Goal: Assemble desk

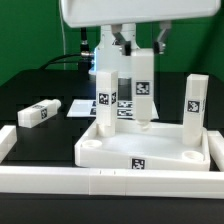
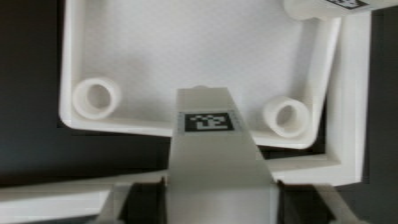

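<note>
The hand (image 1: pixel 143 50) grips a white square block leg (image 1: pixel 143 88) upright above the white plastic tray-like tabletop (image 1: pixel 160 158).

The hand is closed only partly, its two fingers pressing opposite sides of this leg near the top, so the tagged face is free. The leg hangs vertical, probably so that its lower end can go straight down into one of the round sockets (image 2: pixel 285 115); in the wrist view it points between two of them. The tabletop lies on the black worktop (image 1: pixel 60 135), pushed against the white border rails (image 1: pixel 100 186), which likely stop it from sliding. A second leg (image 1: pixel 105 100) and a third leg (image 1: pixel 195 105) stand at its far side, and a fourth leg (image 1: pixel 35 113) lies well apart.
</note>
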Robot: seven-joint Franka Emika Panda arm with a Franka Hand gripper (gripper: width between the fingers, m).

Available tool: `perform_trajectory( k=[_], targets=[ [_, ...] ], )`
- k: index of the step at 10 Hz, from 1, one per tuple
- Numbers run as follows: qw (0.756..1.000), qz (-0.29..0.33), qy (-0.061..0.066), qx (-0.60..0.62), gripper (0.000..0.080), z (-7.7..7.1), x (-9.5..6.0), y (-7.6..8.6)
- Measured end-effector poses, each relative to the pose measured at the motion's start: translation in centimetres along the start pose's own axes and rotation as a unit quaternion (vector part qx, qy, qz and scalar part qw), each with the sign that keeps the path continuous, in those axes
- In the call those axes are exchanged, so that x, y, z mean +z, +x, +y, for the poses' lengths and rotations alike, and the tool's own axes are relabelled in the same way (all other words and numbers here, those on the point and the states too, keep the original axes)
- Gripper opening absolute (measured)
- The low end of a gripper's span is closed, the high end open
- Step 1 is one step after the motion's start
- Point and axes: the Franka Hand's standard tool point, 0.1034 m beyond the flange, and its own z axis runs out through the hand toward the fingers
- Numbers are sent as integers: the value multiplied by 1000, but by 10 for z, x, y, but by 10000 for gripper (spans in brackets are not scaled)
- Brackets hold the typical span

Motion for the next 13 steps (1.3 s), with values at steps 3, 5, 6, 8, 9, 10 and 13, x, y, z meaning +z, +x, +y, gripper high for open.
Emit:
perform_trajectory(
  k=[3,5,6,8,9,10,13],
  targets=[
    [1000,-1,-8,-15,296,-12,4,2],
    [1000,-2,-8,-15,296,-12,4,2],
    [1000,-3,-9,-16,296,-13,5,2],
    [1000,2,-11,-29,296,-30,12,10],
    [999,4,-13,-37,296,-42,14,13],
    [999,3,-14,-40,296,-45,17,16],
    [999,13,-14,-37,296,-42,17,19]
  ],
)
